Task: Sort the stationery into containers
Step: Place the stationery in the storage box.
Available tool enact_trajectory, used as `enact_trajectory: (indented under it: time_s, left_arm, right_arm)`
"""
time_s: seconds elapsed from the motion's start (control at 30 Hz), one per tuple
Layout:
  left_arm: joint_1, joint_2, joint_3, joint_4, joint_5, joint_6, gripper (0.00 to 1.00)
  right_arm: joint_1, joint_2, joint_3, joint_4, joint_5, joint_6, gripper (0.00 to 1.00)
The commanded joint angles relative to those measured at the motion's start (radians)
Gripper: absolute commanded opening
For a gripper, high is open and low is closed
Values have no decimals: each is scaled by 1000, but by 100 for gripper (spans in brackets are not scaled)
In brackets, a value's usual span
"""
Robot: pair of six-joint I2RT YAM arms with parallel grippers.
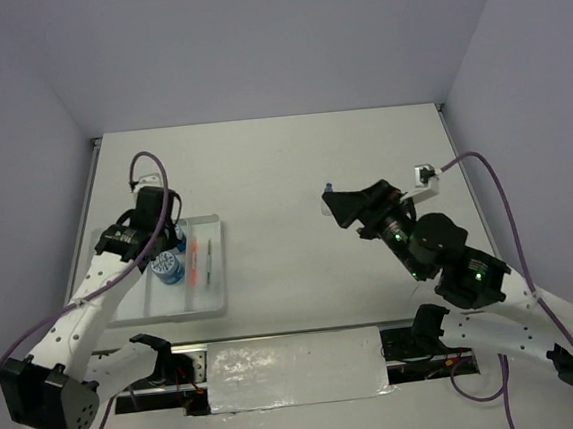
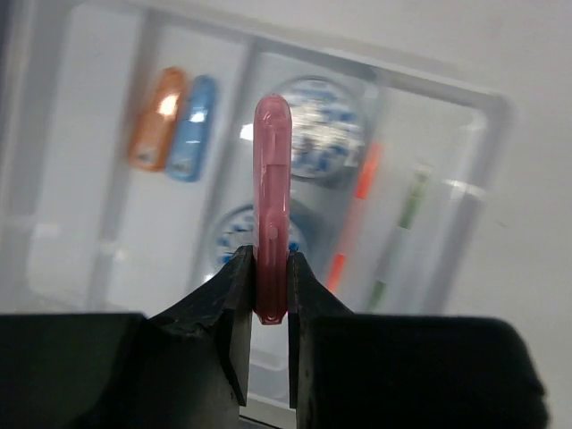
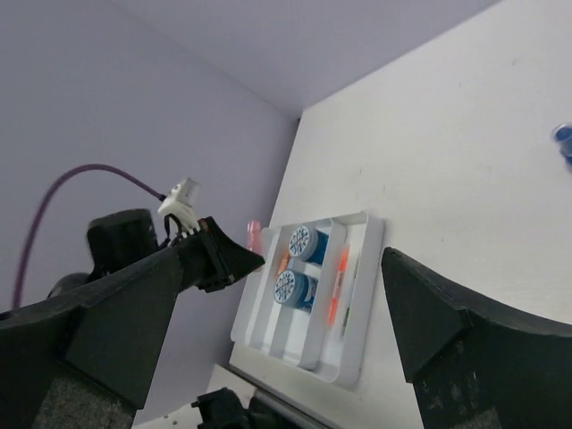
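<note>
The left gripper (image 2: 270, 284) is clamped on the lower end of the flat, translucent pink utility knife. It stands the knife upright, probably so it can slip edge-on into a narrow compartment of the white divided plastic tray (image 2: 487, 116) below, at the left of the top view. That arm reaches forward, wrist bent down over the tray. The right gripper (image 1: 334, 204) hangs empty with jaws spread, near the tiny blue-capped bottle (image 1: 330, 186) on the desk (image 1: 282, 165).
</note>
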Motion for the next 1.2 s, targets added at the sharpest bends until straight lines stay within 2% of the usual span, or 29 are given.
enact_trajectory:
  time_s: [0.0,0.03,0.13,0.23,0.33,0.53,0.6,0.7,0.73,0.8,0.83,0.97,1.0,1.1,1.17]
  left_arm:
    - [238,16,9,-47,-39,89,0]
    - [344,46,4,-17,32,124,0]
    - [413,106,-17,19,74,122,0]
    - [484,168,-43,51,114,129,0]
    - [524,261,-43,62,120,132,0]
    - [589,347,-28,71,113,135,0]
    - [593,369,-14,73,125,133,4]
    - [604,398,1,68,128,129,15]
    - [606,403,1,70,139,129,25]
    - [610,400,-2,74,151,138,36]
    - [612,396,-4,79,162,138,47]
    - [615,384,-4,82,176,149,68]
    - [615,375,-2,79,173,147,77]
    - [615,335,3,74,174,141,93]
    - [612,306,16,59,197,136,97]
  right_arm:
    - [-7,-82,-61,-27,29,-103,100]
    - [-8,-97,-68,-33,29,-146,100]
    - [-8,-140,-94,-64,44,-198,100]
    - [-8,-180,-143,-20,32,-264,100]
    - [-11,-200,-178,28,15,-319,100]
    - [-17,-191,-190,82,-43,-407,100]
    - [-17,-183,-192,91,-59,-430,100]
    - [-20,-168,-186,97,-85,-451,100]
    - [-24,-162,-181,97,-92,-456,100]
    - [-25,-149,-167,88,-99,-465,100]
    - [-27,-140,-161,85,-99,-467,100]
    - [-37,-125,-160,99,-120,-465,100]
    - [-39,-122,-160,100,-129,-462,100]
    - [-42,-103,-152,91,-142,-453,100]
    - [-45,-100,-138,70,-146,-450,100]
